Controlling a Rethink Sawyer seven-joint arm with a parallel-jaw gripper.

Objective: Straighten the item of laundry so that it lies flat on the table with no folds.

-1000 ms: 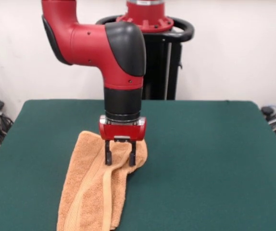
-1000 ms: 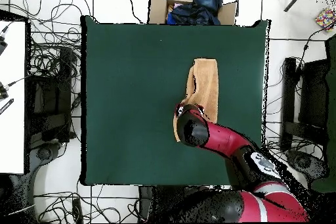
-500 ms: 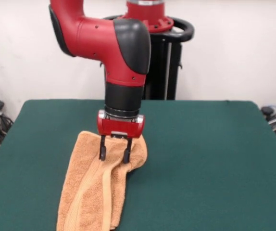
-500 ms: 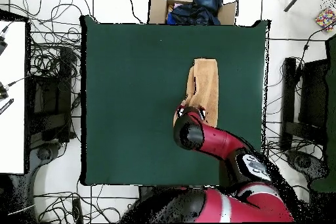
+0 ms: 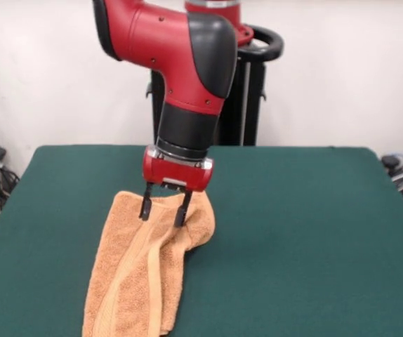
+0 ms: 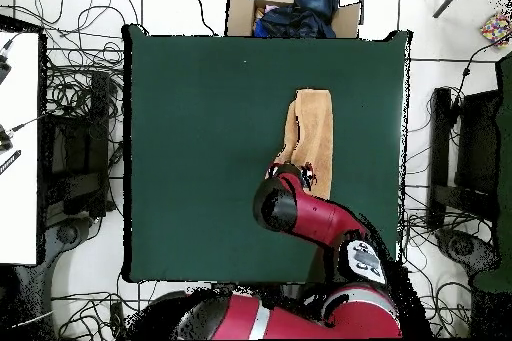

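Pincer (image 5: pixel 163 213) held open just above the towel's (image 5: pixel 142 270) end, nothing gripped. Towel lies folded lengthwise beneath it on the bench (image 5: pixel 307 232). Regrasp stage, by judgement; a folded edge needs pinching and drawing sideways.

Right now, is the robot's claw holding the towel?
No, nothing is held. The gripper is open, its fingers spread just above the towel's far end.

A dark green table (image 5: pixel 307 232) carries one folded, elongated orange-tan towel (image 5: pixel 135 281).
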